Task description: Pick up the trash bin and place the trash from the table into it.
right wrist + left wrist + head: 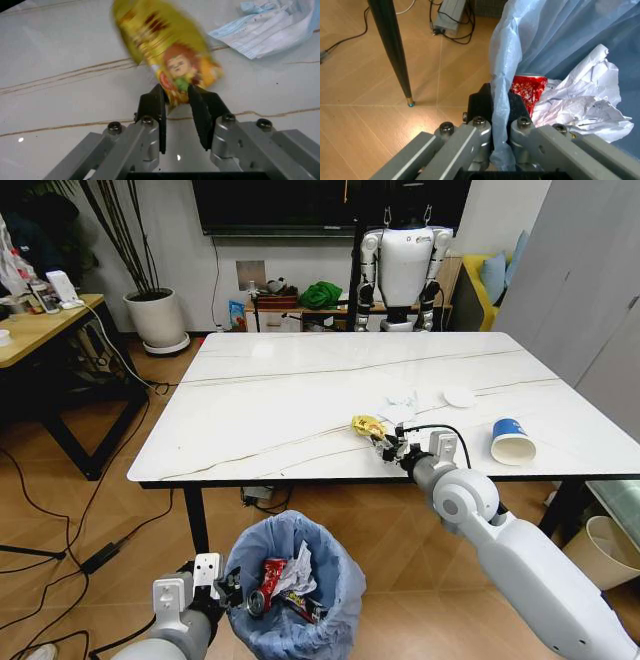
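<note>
The marble-look bench (300, 400) stands ahead, and the trash bin (292, 588) hangs below and on the near side of its front edge, its blue-lined rim clamped between the left gripper (501, 123) fingers, with a red can and crumpled tissue already inside. So the bin lies down and to the left of the right gripper (176, 112). That gripper's fingers are pinched on one end of the yellow wrapper (167, 56), a crinkled glossy foil pack with a cartoon figure, its long axis running away from the fingers over the bench.

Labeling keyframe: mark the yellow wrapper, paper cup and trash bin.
yellow wrapper (167, 48), right wrist view, printed middle, above the pinching fingers.
paper cup (511, 440), head view, side wall; it lies tipped on the table.
trash bin (345, 580), head view, blue liner at the rim.
</note>
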Controlling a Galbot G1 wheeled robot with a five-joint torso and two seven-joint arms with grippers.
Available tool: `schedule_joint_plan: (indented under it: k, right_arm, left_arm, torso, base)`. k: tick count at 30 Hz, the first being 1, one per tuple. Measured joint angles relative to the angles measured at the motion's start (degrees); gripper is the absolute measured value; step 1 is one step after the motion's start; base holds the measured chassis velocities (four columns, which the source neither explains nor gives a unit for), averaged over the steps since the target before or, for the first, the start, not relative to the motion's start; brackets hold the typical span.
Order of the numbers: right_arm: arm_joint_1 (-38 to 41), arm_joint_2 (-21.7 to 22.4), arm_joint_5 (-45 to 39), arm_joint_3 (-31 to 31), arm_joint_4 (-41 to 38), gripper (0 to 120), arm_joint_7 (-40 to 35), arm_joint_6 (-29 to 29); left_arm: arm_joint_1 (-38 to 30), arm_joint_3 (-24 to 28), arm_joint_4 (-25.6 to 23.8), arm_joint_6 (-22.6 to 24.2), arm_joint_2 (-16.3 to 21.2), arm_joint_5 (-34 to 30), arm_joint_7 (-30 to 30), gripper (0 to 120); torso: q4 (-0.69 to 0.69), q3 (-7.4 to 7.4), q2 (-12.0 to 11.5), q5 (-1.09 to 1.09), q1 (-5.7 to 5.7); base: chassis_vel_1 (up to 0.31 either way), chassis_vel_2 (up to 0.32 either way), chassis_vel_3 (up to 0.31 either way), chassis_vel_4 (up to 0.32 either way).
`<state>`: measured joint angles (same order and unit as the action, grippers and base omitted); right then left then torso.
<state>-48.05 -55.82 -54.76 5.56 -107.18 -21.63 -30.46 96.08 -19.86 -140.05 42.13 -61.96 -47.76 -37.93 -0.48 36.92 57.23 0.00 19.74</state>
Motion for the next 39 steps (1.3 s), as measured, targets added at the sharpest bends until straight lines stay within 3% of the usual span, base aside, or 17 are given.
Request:
schedule_joint_plan:
  k: [4,11,20,26,31,39]
  right_arm:
    - [-0.5,0.0,-0.1,0.8,-0.7,0,-0.2,0.2]
    - [-2.8,1.1,-0.5,3.8,-5.9,0,-0.5,0.1]
    - [-9.7,4.8,-3.4,7.9,-22.0,0,-0.4,-1.9]
    - [-15.0,6.6,-4.0,5.7,-29.5,0,0.2,-3.8]
    - [-20.3,8.2,-1.4,4.8,-32.5,0,5.9,-4.7]
    - [-21.0,11.2,-0.7,-1.1,-36.2,0,9.1,-5.4]
  left_arm:
    - [-0.1,-0.1,0.1,0.0,0.0,0.0,0.1,0]
    - [-0.2,-0.5,0.2,0.0,0.2,-0.1,0.1,0]
    - [-0.7,-0.8,0.7,0.0,-0.3,-0.1,-1.2,0]
    - [-0.9,-0.6,0.7,0.0,-0.6,-0.1,-1.9,0]
    - [-0.9,-0.5,0.7,0.0,-1.1,0.0,-2.3,0]
    - [-0.7,-0.2,0.7,0.0,-2.2,0.9,-2.8,0]
  torso:
    - [0.0,0.0,0.0,0.0,0.0]
    - [0.0,0.0,0.0,0.0,0.0]
    - [0.0,0.0,0.0,0.0,0.0]
    - [0.0,0.0,0.0,0.0,0.0]
    - [-0.01,-0.01,0.0,0.0,0.0]
    - [0.01,0.0,0.0,0.0,0.0]
  base:
    - [0.0,0.0,0.0,0.0]
    - [0.0,0.0,0.0,0.0]
    - [0.0,0.0,0.0,0.0]
    - [0.0,0.0,0.0,0.0]
    - [0.0,0.0,0.0,0.0]
    - [0.0,0.0,0.0,0.0]
